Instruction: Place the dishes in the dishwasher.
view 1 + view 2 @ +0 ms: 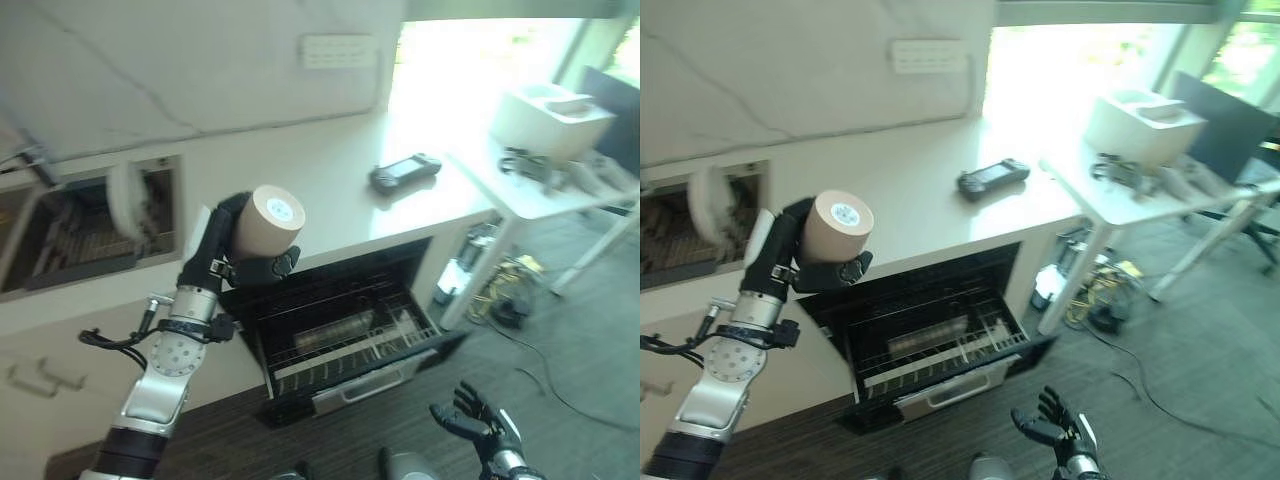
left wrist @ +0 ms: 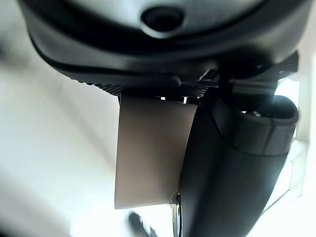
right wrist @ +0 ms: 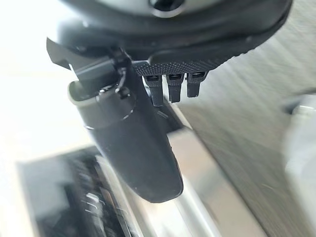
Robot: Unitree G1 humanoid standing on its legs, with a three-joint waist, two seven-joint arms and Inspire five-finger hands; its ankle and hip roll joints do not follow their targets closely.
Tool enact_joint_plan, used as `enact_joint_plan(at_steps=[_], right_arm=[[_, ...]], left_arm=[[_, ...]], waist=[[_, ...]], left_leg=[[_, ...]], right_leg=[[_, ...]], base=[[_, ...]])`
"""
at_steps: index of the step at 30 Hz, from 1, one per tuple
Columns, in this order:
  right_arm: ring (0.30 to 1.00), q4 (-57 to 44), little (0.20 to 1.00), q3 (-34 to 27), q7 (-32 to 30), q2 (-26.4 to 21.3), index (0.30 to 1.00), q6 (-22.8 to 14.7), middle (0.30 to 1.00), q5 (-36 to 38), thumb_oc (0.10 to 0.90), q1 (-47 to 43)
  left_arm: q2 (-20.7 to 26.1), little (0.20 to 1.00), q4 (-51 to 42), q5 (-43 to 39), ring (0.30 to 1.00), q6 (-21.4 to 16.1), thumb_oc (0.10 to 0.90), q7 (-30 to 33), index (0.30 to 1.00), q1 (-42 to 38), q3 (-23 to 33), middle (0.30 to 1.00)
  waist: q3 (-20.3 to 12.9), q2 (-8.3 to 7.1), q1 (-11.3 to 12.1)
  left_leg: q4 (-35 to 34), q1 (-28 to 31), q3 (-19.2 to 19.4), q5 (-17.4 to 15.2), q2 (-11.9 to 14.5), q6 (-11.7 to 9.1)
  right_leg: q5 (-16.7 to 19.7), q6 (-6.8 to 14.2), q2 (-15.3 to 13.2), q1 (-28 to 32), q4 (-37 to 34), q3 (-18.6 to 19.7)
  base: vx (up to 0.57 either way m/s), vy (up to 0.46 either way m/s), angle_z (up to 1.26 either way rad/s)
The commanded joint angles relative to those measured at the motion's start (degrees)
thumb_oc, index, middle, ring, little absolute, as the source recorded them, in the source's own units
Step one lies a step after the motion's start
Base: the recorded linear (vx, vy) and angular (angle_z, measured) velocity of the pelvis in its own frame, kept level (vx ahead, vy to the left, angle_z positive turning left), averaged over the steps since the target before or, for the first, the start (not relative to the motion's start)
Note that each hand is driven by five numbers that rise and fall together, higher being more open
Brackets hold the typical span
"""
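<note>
Left hand, left of centre, fingers curled round a tan cup. Sink upper left. White counter across centre; open dishwasher below. Right hand, lower right, fingers spread, empty.

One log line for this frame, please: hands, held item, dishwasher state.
left hand: shut on tan cup, raised above counter | right hand: open, low, moving | dishwasher: open, rack pulled out | cup not yet loaded

You see a pale countertop with a dark handheld controller lying right of centre; right of it, a white side table bears a white box.
</note>
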Motion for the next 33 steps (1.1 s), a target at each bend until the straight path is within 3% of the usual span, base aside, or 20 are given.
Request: enact_joint_plan(at_steps=[1,5,8,13,16,20,23,28,33], right_arm=[[0.900,-9.6,0.900,-5.7,-9.6,-5.6,0.900,-11.4,0.900,-6.3,0.800,-2.3],[0.900,-22.8,0.900,-7.7,-11.3,-8.2,0.900,-13.4,0.900,-7.5,0.800,-2.3],[0.900,-31.9,0.900,-8.2,-9.4,-10.2,0.900,-19.2,0.900,-6.2,0.800,-4.5],[0.900,-36.7,0.900,-4.2,-2.4,-11.6,0.900,-21.8,0.900,0.2,0.800,-10.8],[0.900,-39.1,0.900,1.9,3.5,-11.7,0.900,-18.3,0.900,7.0,0.800,-17.0],[0.900,-39.3,0.900,8.6,6.4,-11.1,0.900,-14.2,0.900,12.5,0.800,-22.4],[0.900,-39.1,0.900,12.2,6.8,-10.7,0.900,-11.8,0.900,14.1,0.800,-25.3],[0.900,-37.8,0.900,16.1,4.8,-9.3,0.900,-11.0,0.900,14.5,0.800,-30.0],[0.900,-36.8,0.900,19.7,4.0,-7.4,0.900,-7.3,0.900,17.6,0.800,-36.0]], left_arm=[[-0.2,0.300,-4.8,-4.8,0.300,-5.8,0.400,7.5,0.300,-7.8,0.0,0.300],[-3.9,0.300,-2.0,-6.3,0.300,-7.2,0.400,13.1,0.300,-7.7,-0.9,0.300],[-6.9,0.300,-0.5,-5.0,0.300,-7.7,0.400,19.2,0.300,-7.7,-1.6,0.300],[-9.2,0.300,-0.1,0.1,0.300,-7.9,0.400,27.3,0.300,-9.5,-3.7,0.300],[-10.0,0.300,0.7,6.6,0.300,-9.6,0.400,31.5,0.300,-10.8,-5.8,0.300],[-10.6,0.300,0.9,12.1,0.300,-10.7,0.400,35.4,0.300,-11.9,-8.5,0.300],[-10.6,0.300,1.3,14.4,0.300,-11.4,0.400,37.3,0.300,-12.6,-9.9,0.300],[-10.7,0.300,1.7,17.0,0.300,-11.7,0.400,38.0,0.300,-13.4,-12.2,0.300],[-10.6,0.300,2.8,19.8,0.300,-12.8,0.400,39.8,0.300,-14.4,-14.8,0.300]], waist=[[1.7,2.13,-0.8],[2.0,2.06,-2.9],[1.7,2.35,-4.3],[1.7,2.22,-3.2],[1.3,2.24,-1.1],[0.9,2.14,1.0],[0.4,2.07,2.6],[-0.2,2.00,4.5],[-1.2,1.99,6.8]], left_leg=[[-0.1,5.9,2.8,-9.7,2.9,1.2],[-0.1,7.4,5.3,-10.7,2.2,2.2],[-0.1,9.1,7.7,-11.6,1.6,2.8],[-0.1,10.1,7.7,-11.9,0.9,3.2],[-0.1,10.1,6.7,-11.7,1.0,2.5],[-0.1,9.9,5.1,-11.4,0.9,2.0],[-0.1,9.3,3.8,-11.0,0.8,1.6],[-0.1,8.5,1.5,-10.7,1.0,1.0],[-0.1,6.6,-1.4,-9.5,2.4,-0.8]], right_leg=[[-5.9,4.3,-1.1,1.8,2.3,-0.1],[-4.5,5.0,-0.6,0.2,2.3,2.4],[-3.9,4.9,0.2,-0.8,2.3,4.6],[-4.1,4.3,0.0,-0.2,2.3,4.2],[-4.7,3.8,-0.4,0.7,2.3,2.8],[-5.3,3.5,-0.8,1.9,2.3,1.2],[-5.8,3.1,-0.9,2.5,2.3,0.5],[-6.7,2.4,-0.8,3.7,2.3,-1.0],[-8.3,1.3,-1.0,5.3,2.3,-4.7]], base=[[-0.02,0.090,-0.91],[-0.01,0.114,-0.95],[0.02,0.116,-0.81],[0.00,0.028,-0.16],[-0.01,-0.023,0.10],[0.00,-0.050,0.32],[0.00,-0.069,0.34],[0.00,-0.087,0.37],[0.01,-0.112,0.40]])
